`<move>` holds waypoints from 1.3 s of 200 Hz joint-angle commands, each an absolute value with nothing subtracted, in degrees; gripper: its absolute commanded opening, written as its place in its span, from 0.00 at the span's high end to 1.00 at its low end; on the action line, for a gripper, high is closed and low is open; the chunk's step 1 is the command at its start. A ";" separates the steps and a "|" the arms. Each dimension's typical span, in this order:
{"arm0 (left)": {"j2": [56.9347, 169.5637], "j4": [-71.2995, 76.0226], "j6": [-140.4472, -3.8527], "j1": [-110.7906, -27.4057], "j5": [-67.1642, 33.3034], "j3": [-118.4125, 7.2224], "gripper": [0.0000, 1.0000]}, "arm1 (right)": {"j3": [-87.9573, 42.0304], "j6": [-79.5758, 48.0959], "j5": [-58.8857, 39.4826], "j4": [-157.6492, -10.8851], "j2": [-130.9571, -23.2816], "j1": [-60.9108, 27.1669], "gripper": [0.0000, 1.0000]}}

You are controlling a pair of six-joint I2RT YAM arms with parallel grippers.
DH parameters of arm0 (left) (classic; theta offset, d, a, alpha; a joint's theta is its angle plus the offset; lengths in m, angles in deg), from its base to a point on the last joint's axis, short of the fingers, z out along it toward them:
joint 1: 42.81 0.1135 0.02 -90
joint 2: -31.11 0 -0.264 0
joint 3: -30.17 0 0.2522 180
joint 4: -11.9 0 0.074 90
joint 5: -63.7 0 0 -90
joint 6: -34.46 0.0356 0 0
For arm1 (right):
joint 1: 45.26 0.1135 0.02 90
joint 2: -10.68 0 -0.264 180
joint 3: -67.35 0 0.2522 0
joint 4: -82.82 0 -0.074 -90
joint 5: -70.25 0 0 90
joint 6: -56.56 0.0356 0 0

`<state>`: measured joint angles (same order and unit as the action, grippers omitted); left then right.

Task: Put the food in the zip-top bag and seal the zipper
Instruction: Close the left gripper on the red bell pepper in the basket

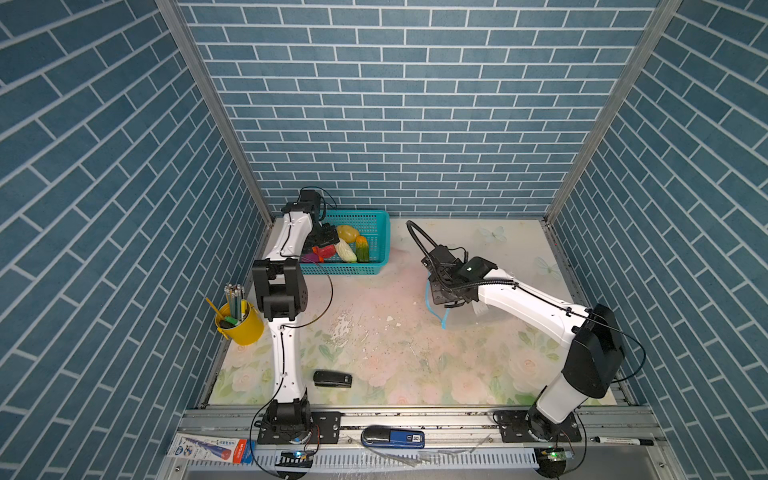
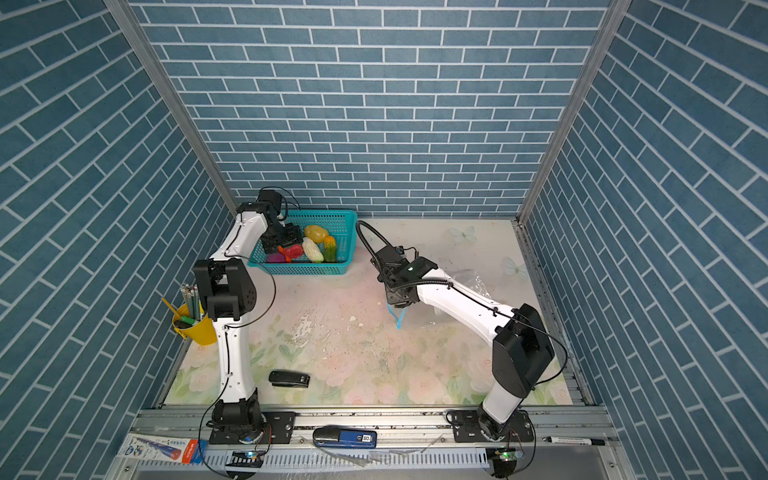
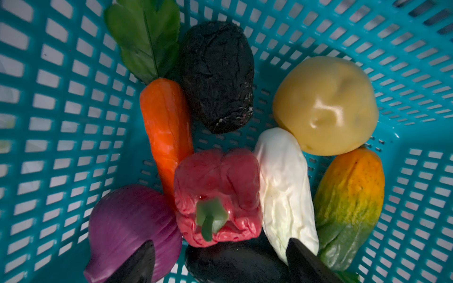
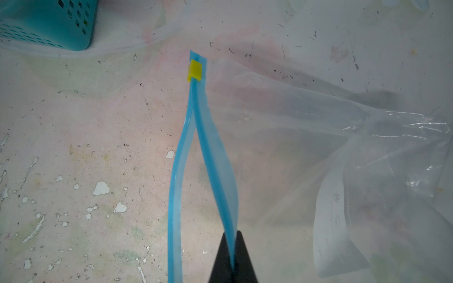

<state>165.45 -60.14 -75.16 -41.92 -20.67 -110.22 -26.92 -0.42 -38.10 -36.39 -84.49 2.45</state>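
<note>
Room on the bench (image 1: 374, 345) is free between the basket (image 1: 345, 269) and the clear, crinkled zip-top bag (image 4: 343, 137) at right. The food (image 3: 218, 193) lies in the basket, the left fingers (image 3: 137, 264) wide above it. The right fingers (image 4: 221, 259) pinch one blue zipper (image 4: 213, 159) lip; only the right wrist view shows its yellow slider (image 4: 195, 70).

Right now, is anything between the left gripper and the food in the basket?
Nothing visible. The open left gripper hangs over the red pepper inside the teal basket, uncovered; purple onion and white cabbage crowd its sides.
</note>
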 commanded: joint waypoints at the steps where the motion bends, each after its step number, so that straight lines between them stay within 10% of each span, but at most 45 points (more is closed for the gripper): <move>1: 166.80 -61.71 -75.18 -41.58 -20.17 -111.41 0.14 | -27.87 -1.01 -37.89 -36.65 -85.02 2.25 1.00; 135: 169.05 -59.08 -77.81 -41.75 -15.89 -110.33 0.33 | -27.36 -0.66 -37.51 -36.98 -85.33 2.29 1.00; 260: 171.53 -60.28 -76.88 -41.67 -16.58 -114.21 0.29 | -26.46 -0.30 -36.54 -37.89 -84.91 2.32 1.00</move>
<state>169.34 -59.13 -77.41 -41.92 -16.17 -111.12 -26.90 -0.45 -36.97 -37.62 -84.71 2.45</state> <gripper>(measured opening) 0.702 0.040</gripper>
